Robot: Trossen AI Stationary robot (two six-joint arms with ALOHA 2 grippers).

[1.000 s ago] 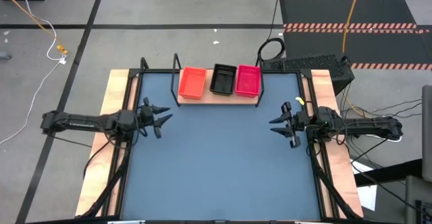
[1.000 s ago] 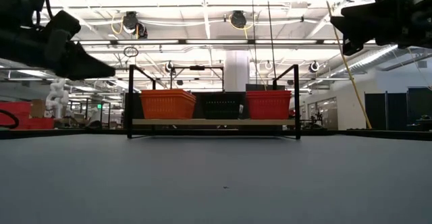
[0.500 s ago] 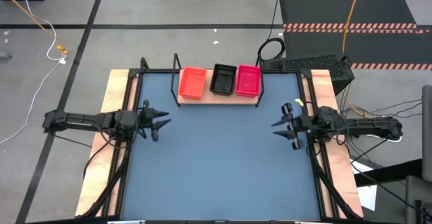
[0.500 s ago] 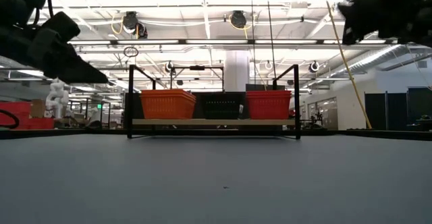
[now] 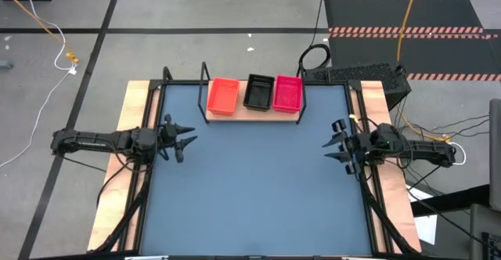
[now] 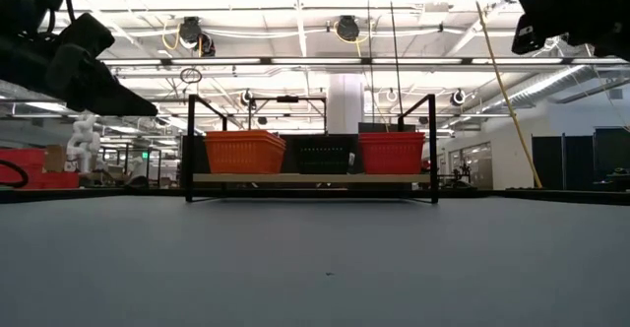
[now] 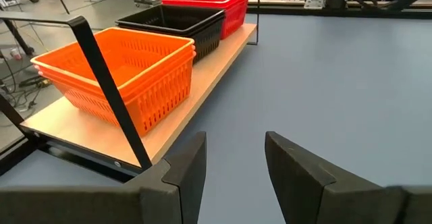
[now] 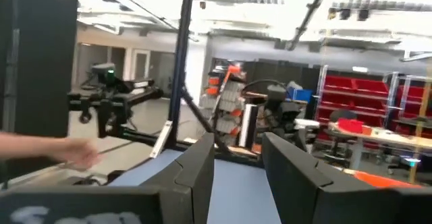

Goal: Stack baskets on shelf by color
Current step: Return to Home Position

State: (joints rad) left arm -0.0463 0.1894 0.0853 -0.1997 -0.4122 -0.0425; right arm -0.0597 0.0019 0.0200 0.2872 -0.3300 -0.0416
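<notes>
Left gripper (image 5: 185, 142): fingers spread with a bare gap between them, holding nothing; raised above the table's left edge, seen high in the low view (image 6: 98, 81).
Right gripper (image 5: 330, 142): fingers parted, nothing between them; raised at the table's right edge, facing inward across the table.
Shelf (image 5: 254, 113): ahead of the left gripper and off to its side, at the table's far edge; well apart from both grippers.
Orange baskets (image 5: 224, 95): nested in one stack, rims one above another (image 7: 121, 69); the stack nearest the left gripper, at that end of the board.
Black baskets (image 5: 258, 92): middle of the board, just beside the orange stack, beyond it from the left gripper.
Pink-red baskets (image 5: 288, 92): the end of the board nearest the right gripper, just beside the black stack.
In the way: black frame post (image 7: 108, 96) slanting across the orange stack as seen past the left fingers; only blue-grey tabletop (image 5: 258, 189) between each gripper and the shelf.
Around: large black box and black cable loop (image 5: 315, 56) past the table's far right corner, beyond the right gripper; red storage bins (image 8: 364, 102) in the room ahead of the right fingers.
</notes>
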